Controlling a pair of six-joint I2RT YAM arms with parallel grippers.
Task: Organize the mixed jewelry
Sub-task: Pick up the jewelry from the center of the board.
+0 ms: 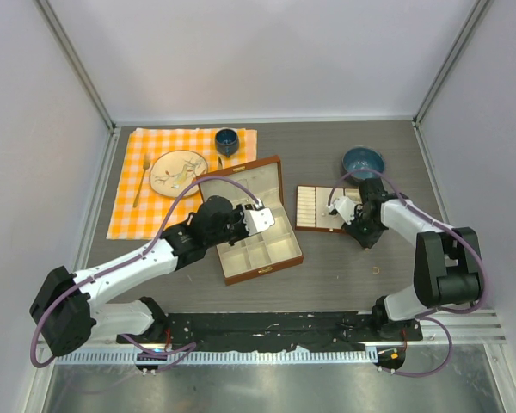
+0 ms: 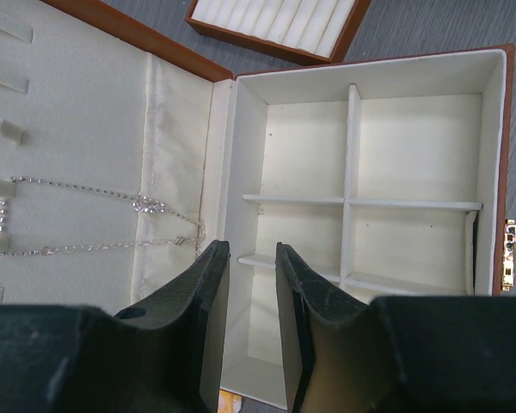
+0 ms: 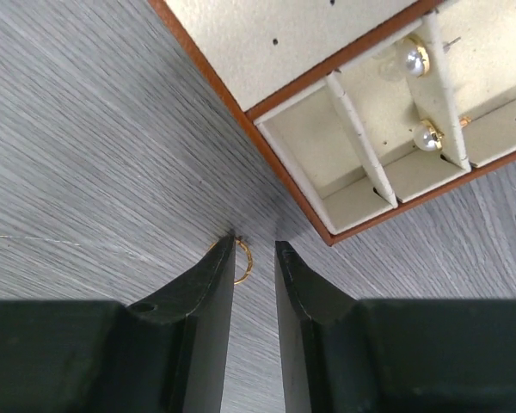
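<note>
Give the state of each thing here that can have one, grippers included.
jewelry box: lid open, compartments in view empty.
necklace: hung on pegs inside the lid.
small tray: uncovered, pearl earrings in its slots.
left gripper: open, empty, over the jewelry box.
right gripper: open, gripping nothing.
ring: loose on the table, partly hidden behind one finger of the right gripper.

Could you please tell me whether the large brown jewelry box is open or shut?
Open: the box has its lid swung back, the necklace strung across the lid's inside, cream compartments exposed.
</note>
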